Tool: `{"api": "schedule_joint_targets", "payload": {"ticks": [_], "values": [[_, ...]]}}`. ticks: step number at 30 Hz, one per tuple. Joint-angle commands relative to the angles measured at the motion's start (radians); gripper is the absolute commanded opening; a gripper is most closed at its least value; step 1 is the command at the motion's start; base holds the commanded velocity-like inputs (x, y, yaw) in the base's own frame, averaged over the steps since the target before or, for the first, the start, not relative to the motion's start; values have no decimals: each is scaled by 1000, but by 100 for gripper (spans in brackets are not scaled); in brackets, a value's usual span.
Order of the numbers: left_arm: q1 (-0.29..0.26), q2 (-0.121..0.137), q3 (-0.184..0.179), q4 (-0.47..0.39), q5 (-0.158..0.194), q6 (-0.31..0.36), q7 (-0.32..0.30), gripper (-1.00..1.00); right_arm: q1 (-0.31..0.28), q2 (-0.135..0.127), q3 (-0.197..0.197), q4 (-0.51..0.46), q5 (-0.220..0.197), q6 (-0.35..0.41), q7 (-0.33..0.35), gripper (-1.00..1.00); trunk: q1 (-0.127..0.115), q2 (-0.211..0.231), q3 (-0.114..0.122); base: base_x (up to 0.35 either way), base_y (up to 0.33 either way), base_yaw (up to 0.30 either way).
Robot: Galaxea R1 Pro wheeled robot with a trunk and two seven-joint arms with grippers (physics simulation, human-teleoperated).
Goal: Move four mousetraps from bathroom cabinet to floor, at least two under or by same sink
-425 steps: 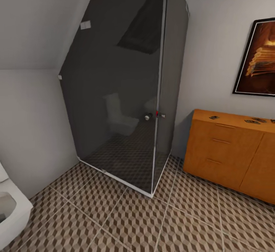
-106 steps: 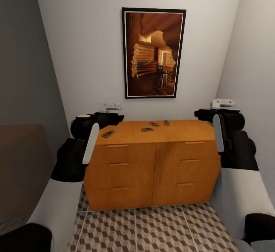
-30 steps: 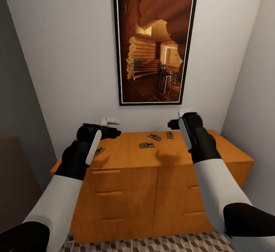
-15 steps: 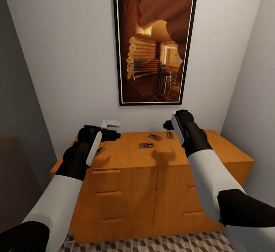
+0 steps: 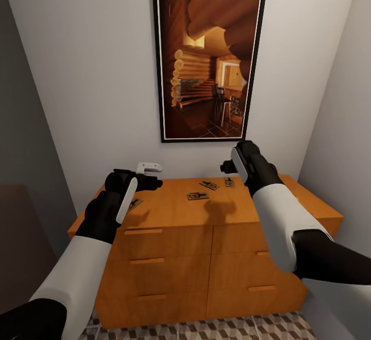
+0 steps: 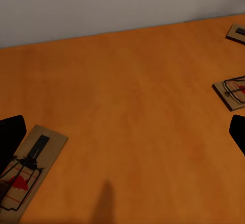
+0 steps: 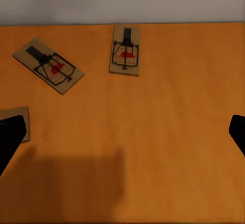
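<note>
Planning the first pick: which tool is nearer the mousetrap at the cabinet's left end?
Left. The left tool hovers just beyond that mousetrap; the right tool is across the cabinet, near the other traps.

Plain white back wall (image 5: 93,71), w/ one tall picture in black frame (image 5: 208,64) hanging at the centre; it shows a log-cabin interior in warm orange-brown tones. Right side wall (image 5: 342,123) is pale grey, meeting the back wall at a corner. On the left a dark grey panel (image 5: 20,149), darker brownish lower down. Light is soft and even, approx. from above. A soft shadow lies on an orange wood surface (image 7: 153,147).
</note>
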Motion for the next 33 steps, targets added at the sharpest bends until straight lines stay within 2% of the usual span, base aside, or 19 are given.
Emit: {"api": "schedule_joint_targets", "payload": {"ticks": [1, 12, 25, 33], "values": [[-1, 0, 0, -1, 8, 4, 6, 100, -10, 0, -7, 17, -1, 4, -2, 100, 0, -1, -1, 0, 0, 0], [-1, 0, 0, -1, 9, 3, 5, 100, -53, -3, -28, 119, -1, 4, -3, 100, 0, -1, -1, 0, 0, 0], [-1, 0, 0, 1, 9, 3, 4, 100, -60, -4, -31, 137, -1, 4, -4, 100, 0, -1, -1, 4, 0, 0], [-1, 0, 1, 10, 9, 0, 4, 100, -60, -3, -32, 138, -1, 4, -4, 100, 0, -1, -1, 186, 0, 0]]}}
